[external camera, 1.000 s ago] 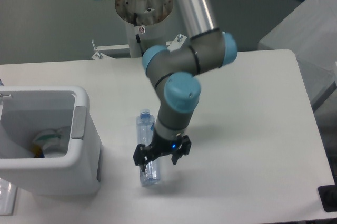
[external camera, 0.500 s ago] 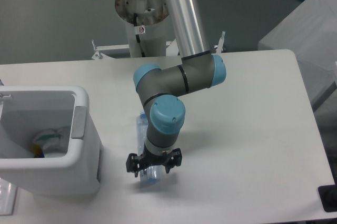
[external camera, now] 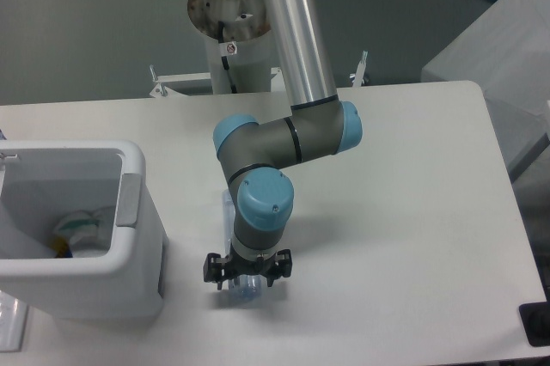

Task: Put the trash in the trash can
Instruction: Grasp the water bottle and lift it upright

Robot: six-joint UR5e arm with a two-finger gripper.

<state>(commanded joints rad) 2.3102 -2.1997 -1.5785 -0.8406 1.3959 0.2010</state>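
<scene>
Worktop (external camera: 412, 211): we see a white surface before a grey wall, carrying everything here.
Arm (external camera: 284, 138): it reaches down from the rear, wrist pointing at the worktop.
Jaws (external camera: 244, 277): low over the worktop, one finger to each side of the bottle; we cannot tell whether they press on it.
Bottle (external camera: 243, 290): clear, lying flat between the jaws, mostly hidden under the wrist.
Trash can (external camera: 129, 220): white, left of the jaws and apart from them, its opening showing crumpled items (external camera: 79, 233) inside.
</scene>
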